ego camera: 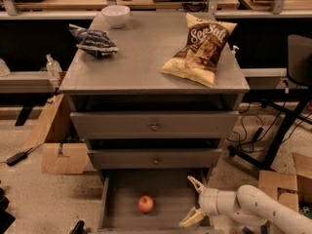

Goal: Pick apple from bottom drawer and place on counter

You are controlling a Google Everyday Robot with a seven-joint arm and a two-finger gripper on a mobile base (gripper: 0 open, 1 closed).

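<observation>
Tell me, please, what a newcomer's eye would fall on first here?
The big yellow-and-brown chip bag lying on the right of the grey counter stands out first. Next comes the small red apple, alone on the floor of the open bottom drawer. Right of it, the gripper sits at the drawer's edge, fingers open, apart from the apple.

Gripper (191, 202), fingers spread, sits at the right edge of the open bottom drawer (165, 189). Bare floor separates it from the apple (145, 204). Middle drawer (155, 158) overhangs the rear. Desk (146, 57): centre free; chip bag (202, 48) right, blue bag (92, 39) and bowl (116, 14) rear left.
</observation>
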